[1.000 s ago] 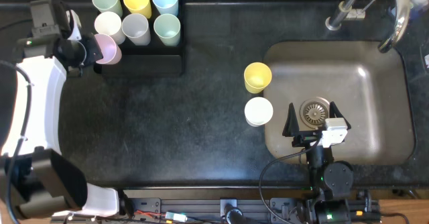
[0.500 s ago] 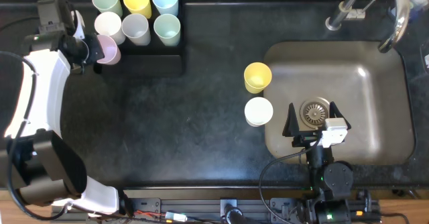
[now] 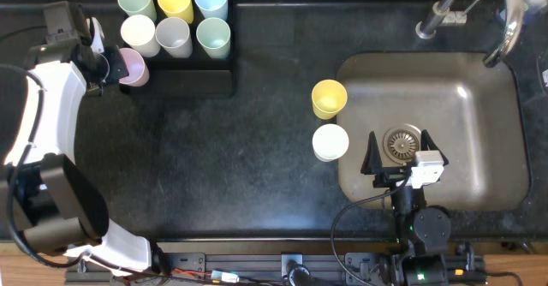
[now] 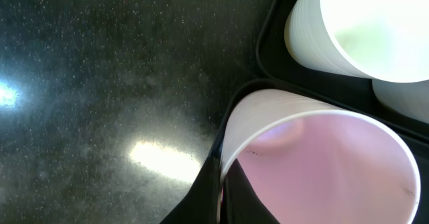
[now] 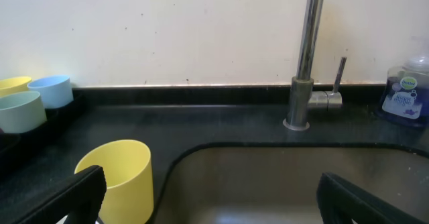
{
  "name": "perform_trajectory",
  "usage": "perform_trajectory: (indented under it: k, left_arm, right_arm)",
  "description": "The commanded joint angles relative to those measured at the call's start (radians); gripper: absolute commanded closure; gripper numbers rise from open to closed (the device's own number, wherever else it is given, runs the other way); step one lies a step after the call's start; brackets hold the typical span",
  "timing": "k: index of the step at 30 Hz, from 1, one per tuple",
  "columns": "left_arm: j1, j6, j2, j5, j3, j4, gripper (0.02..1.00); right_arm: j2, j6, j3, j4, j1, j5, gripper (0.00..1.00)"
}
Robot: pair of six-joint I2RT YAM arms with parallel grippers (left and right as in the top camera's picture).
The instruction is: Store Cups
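Now my left gripper (image 3: 108, 63) is pinched on the pink cup's (image 4: 322, 163) rim, one finger inside and one outside, at the tray's (image 3: 205, 85) front-left slot. To do this well, I judge I should square the cup upright and lower it until its base seats. Then I open straight and back away without nudging its neighbours (the fit looks tight). Against half a second ago, the cup has gone from tilted to nearer upright and slid a touch left. Further right, the yellow cup (image 3: 329, 98) and white cup (image 3: 330, 141) wait beside the sink (image 3: 479, 149). My right gripper (image 3: 399, 152) hangs wide open and empty near the drain.
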Motion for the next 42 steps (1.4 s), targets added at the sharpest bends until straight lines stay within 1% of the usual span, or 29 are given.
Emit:
perform_trajectory:
  k: [1, 10, 15, 17, 19, 21, 23, 27, 31, 36, 40, 42]
  left_arm:
    - [0.005, 0.019, 0.031, 0.023, 0.001, 0.018, 0.974]
    - [0.005, 0.019, 0.066, 0.035, 0.000, 0.028, 0.936]
    - [0.005, 0.019, 0.066, 0.049, 0.000, 0.024, 0.879]
    - [0.005, 0.019, 0.066, 0.060, 0.001, 0.025, 0.812]
    - [0.005, 0.018, 0.066, 0.065, 0.001, 0.024, 0.691]
    - [0.005, 0.018, 0.066, 0.071, 0.001, 0.024, 0.614]
    - [0.005, 0.018, 0.066, 0.071, 0.002, 0.025, 0.586]
    - [0.005, 0.019, 0.066, 0.097, 0.026, 0.001, 0.481]
    - [0.000, 0.019, 0.058, 0.111, 0.098, -0.082, 0.437]
    - [-0.018, 0.018, -0.058, 0.108, 0.199, -0.146, 0.286]
    - [-0.059, 0.006, -0.143, 0.108, 0.321, -0.256, 0.229]
    - [-0.111, -0.014, -0.162, 0.108, 0.407, -0.322, 0.215]
  right_arm:
    - [-0.007, 0.003, -0.014, 0.006, -0.006, -0.006, 0.005]
    - [-0.007, 0.003, -0.014, 0.006, -0.006, -0.006, 0.003]
    - [-0.007, 0.003, -0.014, 0.006, -0.006, -0.006, 0.003]
    - [-0.007, 0.003, -0.014, 0.006, -0.006, -0.006, 0.005]
    - [-0.007, 0.003, -0.014, 0.006, -0.006, -0.006, 0.003]
    - [-0.007, 0.003, -0.014, 0.006, -0.006, -0.006, 0.003]
    - [-0.007, 0.003, -0.014, 0.006, -0.006, -0.006, 0.003]
    - [-0.007, 0.003, -0.014, 0.006, -0.006, -0.006, 0.005]
    - [-0.007, 0.003, -0.014, 0.006, -0.006, -0.006, 0.003]
    - [-0.007, 0.003, -0.014, 0.006, -0.006, -0.006, 0.005]
    - [-0.007, 0.003, -0.014, 0.006, -0.006, -0.006, 0.005]
    - [-0.007, 0.003, -0.014, 0.006, -0.006, -0.006, 0.003]
